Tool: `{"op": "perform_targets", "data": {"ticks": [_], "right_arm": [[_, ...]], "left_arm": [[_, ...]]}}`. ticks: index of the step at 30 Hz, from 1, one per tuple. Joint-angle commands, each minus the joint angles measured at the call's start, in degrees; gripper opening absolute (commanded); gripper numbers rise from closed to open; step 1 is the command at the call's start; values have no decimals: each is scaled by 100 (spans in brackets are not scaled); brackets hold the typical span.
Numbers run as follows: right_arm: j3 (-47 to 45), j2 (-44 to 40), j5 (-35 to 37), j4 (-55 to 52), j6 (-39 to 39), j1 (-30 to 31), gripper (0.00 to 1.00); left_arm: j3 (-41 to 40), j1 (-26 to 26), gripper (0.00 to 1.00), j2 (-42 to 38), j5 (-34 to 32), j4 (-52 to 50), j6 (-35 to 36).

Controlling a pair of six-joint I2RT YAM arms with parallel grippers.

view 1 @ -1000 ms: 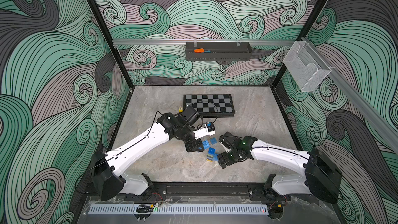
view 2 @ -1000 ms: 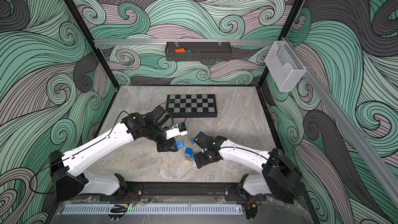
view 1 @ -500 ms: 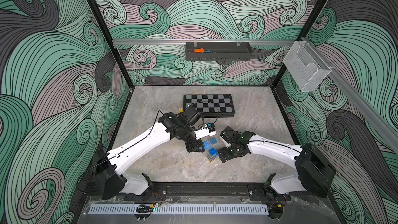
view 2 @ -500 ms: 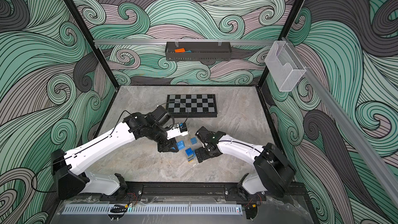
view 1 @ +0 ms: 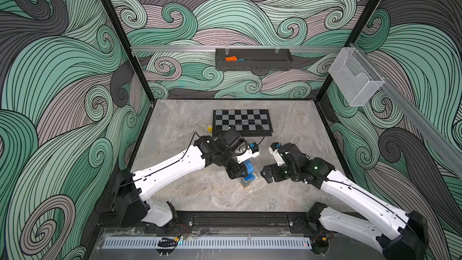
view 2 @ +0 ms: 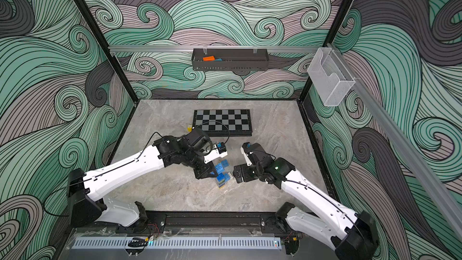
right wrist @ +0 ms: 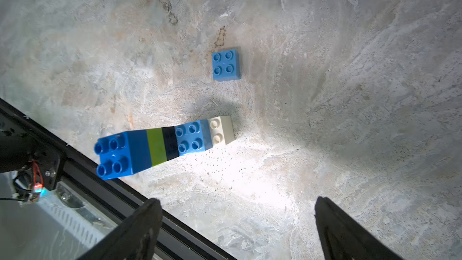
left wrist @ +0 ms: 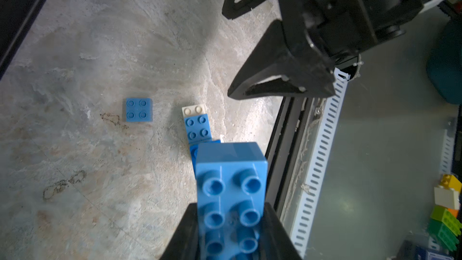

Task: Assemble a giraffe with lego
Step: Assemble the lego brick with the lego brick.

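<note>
Part-built multicolour plastic-brick giraffe [right wrist: 162, 141] is stood upright nr front edge of worktop [view 1: 200, 196]. Behind, long blue plastic brick [left wrist: 231, 183] is clamped in left gripper [left wrist: 230, 207], wrist pitched down, prob. for pressing on. Alongside, right gripper [right wrist: 238, 200] is held wide, empty, prob. to brace. Beyond, square blue brick [right wrist: 226, 65] is left loose.

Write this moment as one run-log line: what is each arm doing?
left end effector: shut on blue brick | right end effector: open, empty | giraffe: part-built, top studs bare | blue square brick: loose on table
</note>
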Motion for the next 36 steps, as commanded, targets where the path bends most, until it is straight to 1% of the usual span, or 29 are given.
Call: {"op": "perform_targets", "data": {"ticks": [1, 5, 9, 12, 18, 25, 36], "right_arm": [[-196, -140, -743, 303, -164, -170, 99], [-387, -372, -1350, 587, -179, -428, 99], [-550, -568, -1823, 665, -194, -646, 99], [-585, -606, -2053, 722, -208, -725, 99], [-700, -502, -2234, 1076, 5, -796, 99], [-728, -353, -2256, 1443, 233, -802, 99], [-770, -264, -2382, 1622, 363, -794, 99]], "left_arm": [[65, -169, 0, 338, -414, 315, -587], [423, -198, 0, 761, -568, -328, -616], [331, -216, 0, 714, -644, -281, -675], [394, -217, 0, 738, -691, -443, -676], [509, -250, 0, 782, -594, -695, -659], [672, -331, 0, 851, -478, -1123, -510], [503, -331, 0, 974, -551, -1091, -474]]}}
